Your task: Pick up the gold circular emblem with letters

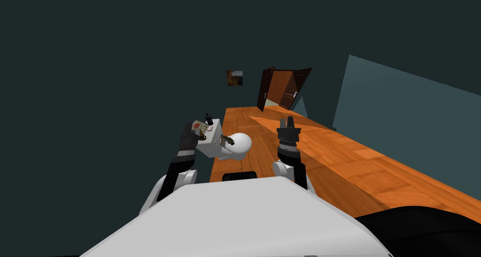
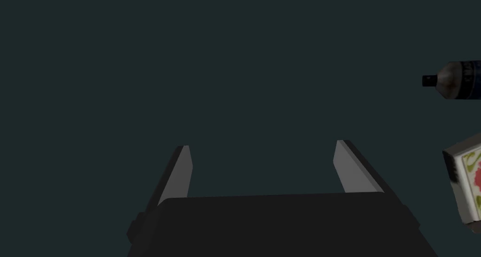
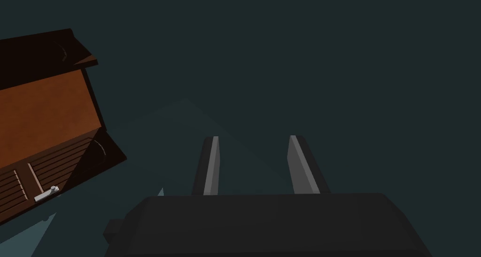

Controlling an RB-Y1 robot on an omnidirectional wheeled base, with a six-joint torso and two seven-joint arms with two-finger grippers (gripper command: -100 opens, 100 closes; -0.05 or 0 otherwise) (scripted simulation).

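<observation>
Jaws apart: left jaws near dark bottle (image 2: 454, 80), flowered box (image 2: 466, 183); right jaws facing door (image 3: 47, 113).

The head camera, upright, looks slightly down and forward along the orange wooden floor (image 1: 376, 169) to the open brown panelled door (image 1: 282, 92), shared with the right gripper's (image 3: 253, 137) camera, while the left gripper's (image 2: 263, 144) faces the dark teal wall (image 2: 235, 57), sharing the small dark bottle (image 2: 458, 80).

The floor (image 1: 357, 155) is smooth orange wood planks; at twelve o'clock, the door (image 1: 282, 92) is dark slatted wood. The wall (image 1: 117, 57) looks matt. The left gripper (image 2: 263, 144) has matt grey fingers (image 2: 181, 174).
</observation>
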